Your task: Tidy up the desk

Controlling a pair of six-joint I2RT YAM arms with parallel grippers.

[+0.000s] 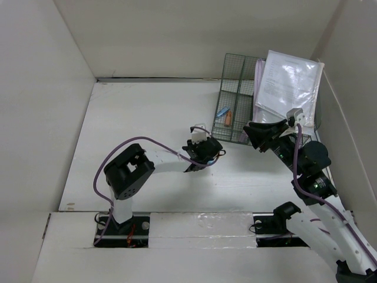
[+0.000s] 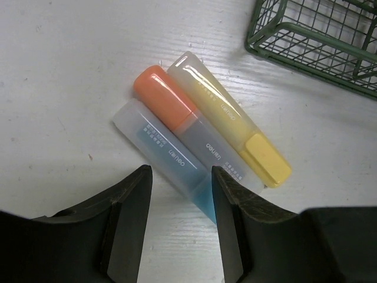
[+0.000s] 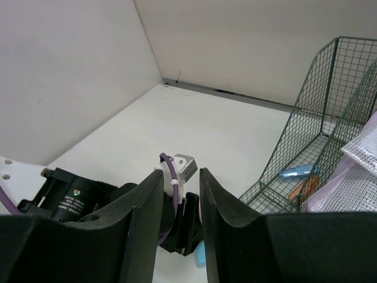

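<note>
From above, the left gripper hangs over the middle of the desk. The right gripper waits by the green wire rack.

In the left wrist view the jaws are spread and empty. The blue highlighter lies slantwise, one end between them, and touches the orange highlighter; the yellow highlighter lies alongside. The left arm is nearer.

In the right wrist view the jaws are slightly apart and empty. The matte white top is enclosed by plain walls.

Blue highlighter: lower end hidden behind left end effector. Wire rack cut off at frame edge.
</note>
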